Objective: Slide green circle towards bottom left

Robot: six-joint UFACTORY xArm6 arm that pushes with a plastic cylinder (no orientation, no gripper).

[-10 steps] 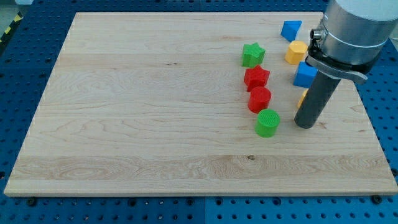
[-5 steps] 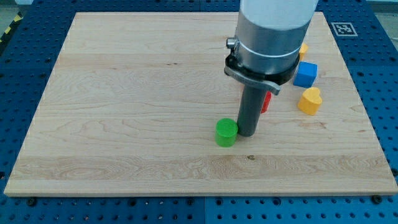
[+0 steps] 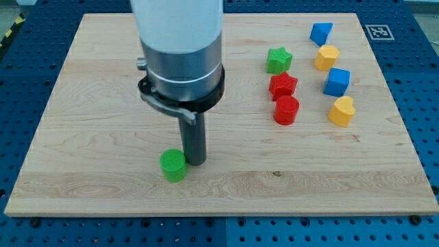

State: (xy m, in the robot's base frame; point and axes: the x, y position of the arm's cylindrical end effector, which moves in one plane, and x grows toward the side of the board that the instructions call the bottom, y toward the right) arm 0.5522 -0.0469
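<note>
The green circle (image 3: 173,165) is a short green cylinder on the wooden board (image 3: 103,103), low and left of the middle. My tip (image 3: 194,162) rests on the board right against the circle's right side, slightly above it in the view. The arm's grey body hangs over the board above the tip and hides the board behind it.
At the view's right stand a green star (image 3: 279,60), a red star (image 3: 282,86), a red cylinder-like block (image 3: 286,110), a blue triangle-like block (image 3: 320,33), a yellow hexagon-like block (image 3: 327,57), a blue cube (image 3: 337,81) and a yellow heart (image 3: 341,111).
My tip has moved from the right side of the board to the lower left, pushing the green circle down and left with it. The other blocks have stayed put.
</note>
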